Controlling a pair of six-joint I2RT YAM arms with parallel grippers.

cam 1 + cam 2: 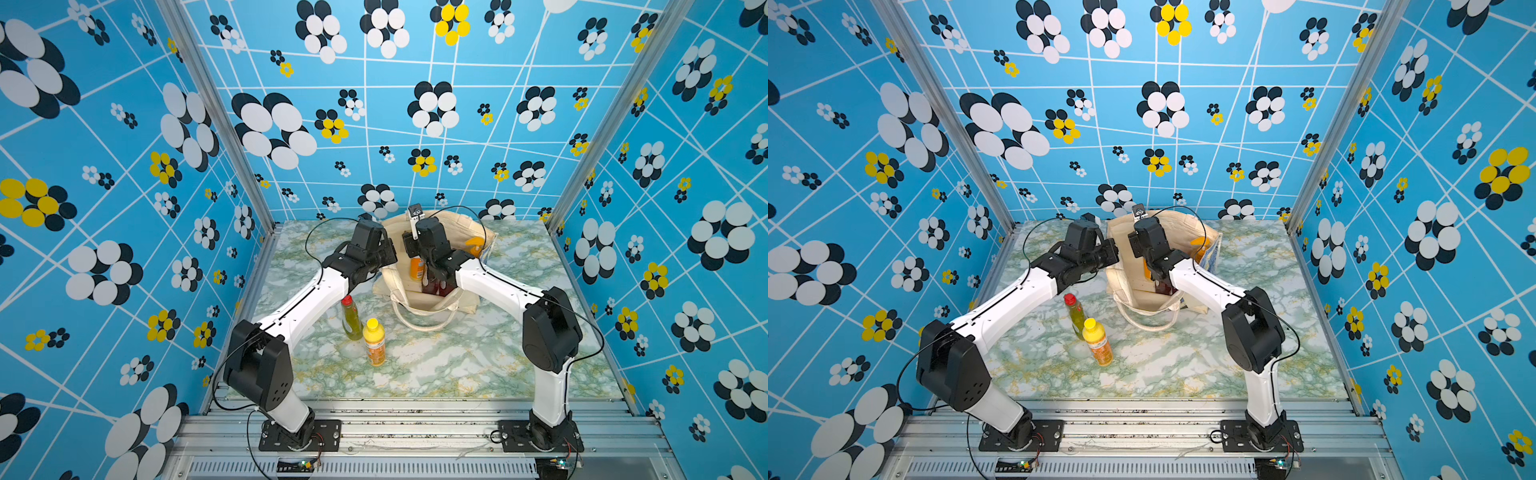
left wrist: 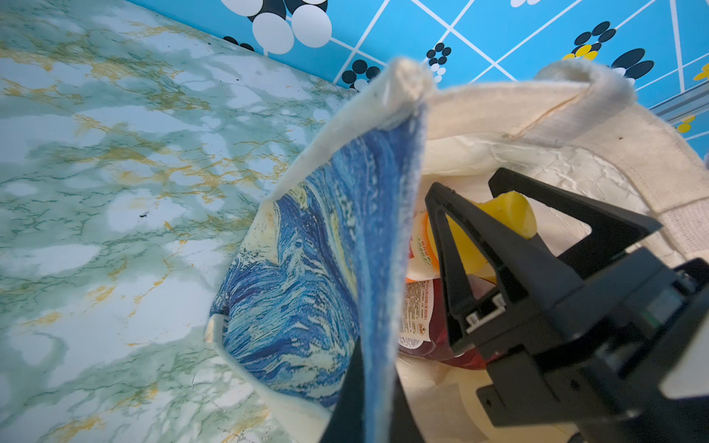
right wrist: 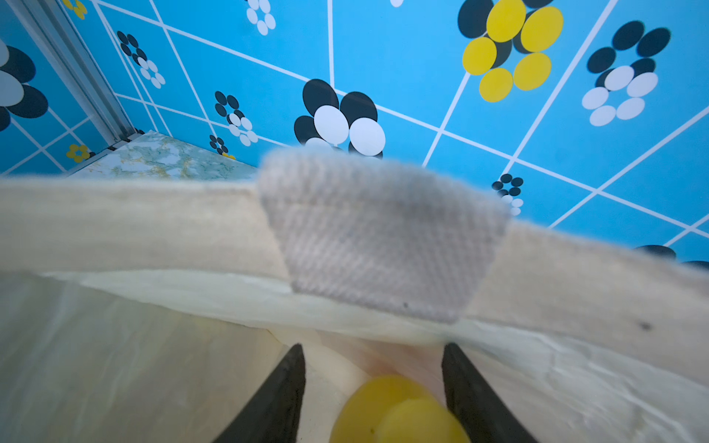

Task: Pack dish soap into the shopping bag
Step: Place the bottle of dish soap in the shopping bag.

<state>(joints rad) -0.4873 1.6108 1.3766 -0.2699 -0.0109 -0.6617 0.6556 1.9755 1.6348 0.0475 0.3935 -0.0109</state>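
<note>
- In both top views the shopping bag (image 1: pixel 415 301) is sitting open at centre frame on the marble table (image 1: pixel 457 365). The olive-green bottle (image 1: pixel 351 322) and yellow-capped orange bottle (image 1: pixel 374 343) are standing lower left of it.
- Left wrist: left gripper (image 2: pixel 368 391) is pinching the bag's blue-print wall, clamped tight on it. A dark red bottle (image 2: pixel 422 326) is standing inside, centre-right.
- Right wrist: right gripper (image 3: pixel 372 345) is hanging inside the bag, jaws apart, a yellow cap (image 3: pixel 399 414) sitting between them at bottom centre.
</note>
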